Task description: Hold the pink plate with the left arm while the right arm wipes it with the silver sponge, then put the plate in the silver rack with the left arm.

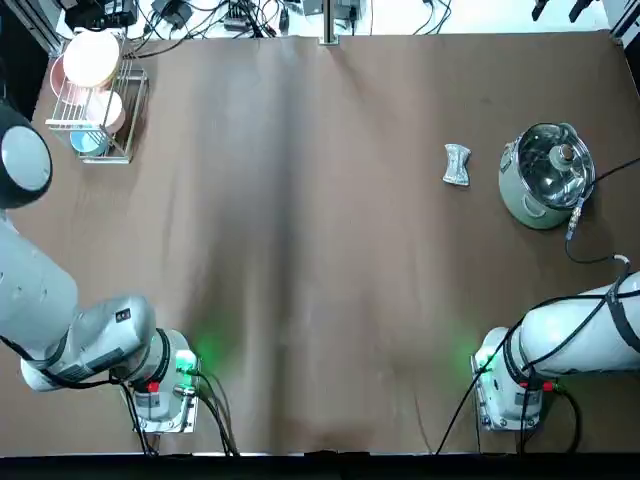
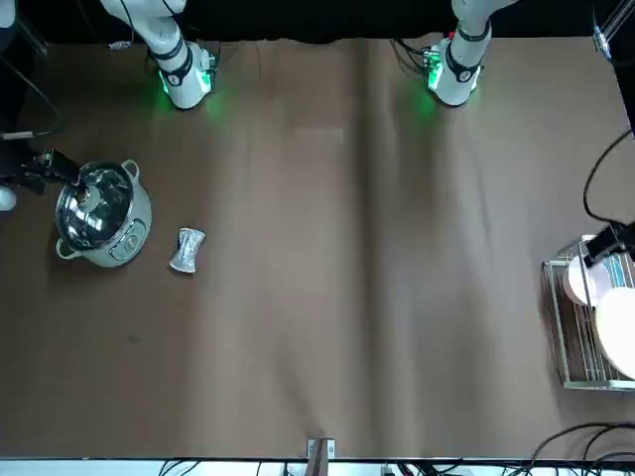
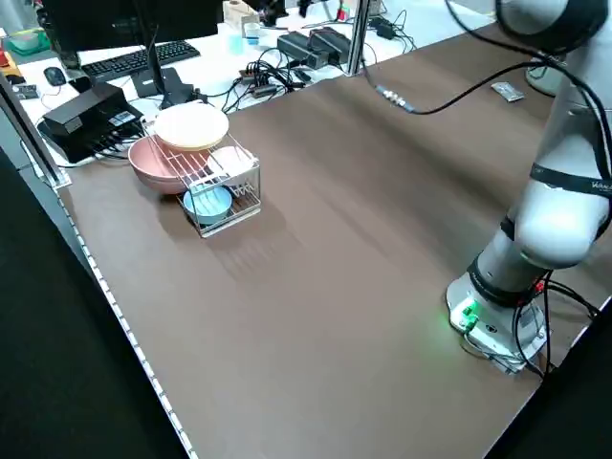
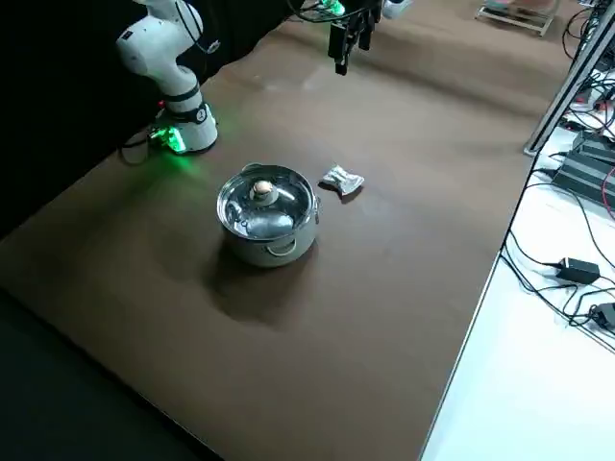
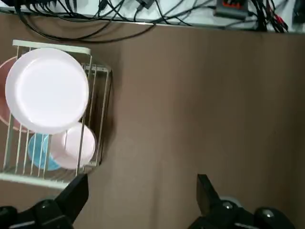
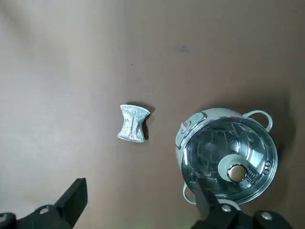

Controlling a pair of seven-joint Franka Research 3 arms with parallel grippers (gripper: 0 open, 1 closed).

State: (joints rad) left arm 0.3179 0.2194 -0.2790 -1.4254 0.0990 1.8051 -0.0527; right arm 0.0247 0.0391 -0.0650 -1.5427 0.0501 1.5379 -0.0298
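- Sitting in the silver rack (image 1: 128, 120) at the upper left of the top view, the pink plate (image 1: 108, 110) was wedged among the wires. It lay just under the bigger cream plate (image 1: 90, 58) and beside the little blue dish (image 1: 86, 141).
- My guess: light, stiff and slick, and chippable if it knocked the wire. The exposed rim looked like the only sane spot to pinch, since the middle is too flat for two fingers.
- The rack also had a pink bowl (image 3: 158, 167) tucked against its far side, so it was crowded in there.
- The left gripper (image 5: 140, 191) hung above the table next to the rack, fingers spread wide, nothing in them.
- The right gripper (image 6: 140, 200) was just as slack, hovering over the silver sponge (image 1: 457, 165) at the right of the top view.
- That sponge looked crumpled and squishy — easy to squeeze anywhere.
- The steel pot (image 1: 545, 175) beside it had its glass lid on, and I couldn't make out anything inside.
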